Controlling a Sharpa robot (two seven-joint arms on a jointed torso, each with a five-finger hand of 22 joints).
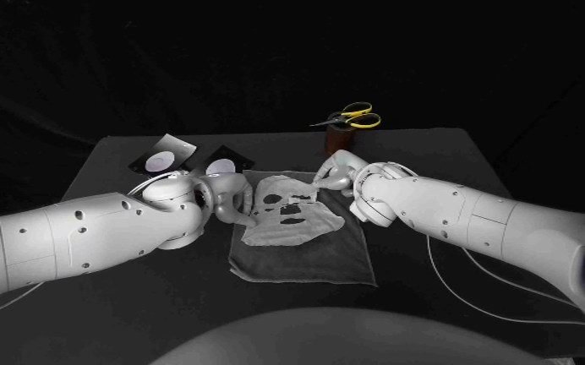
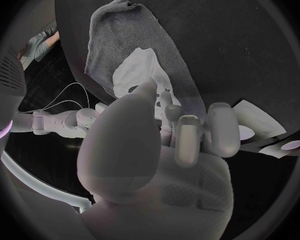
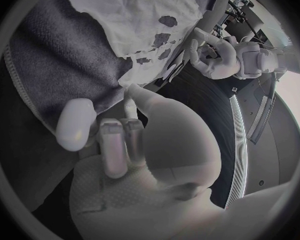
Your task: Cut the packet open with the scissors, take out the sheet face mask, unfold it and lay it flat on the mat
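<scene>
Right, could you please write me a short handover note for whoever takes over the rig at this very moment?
Left hand: at the near side edge of the sheet mask; I cannot tell whether it pinches it.
Right hand: at the mask's far corner on its own side; grip likewise unclear.
Things: the mask lies unfolded on the mat, a little creased. The packet pieces lie on the table beyond the left hand. The scissors stand in a holder at the back.
Done: packet cut, mask out and opened.
Left: probably smooth the creases, then let go.
</scene>
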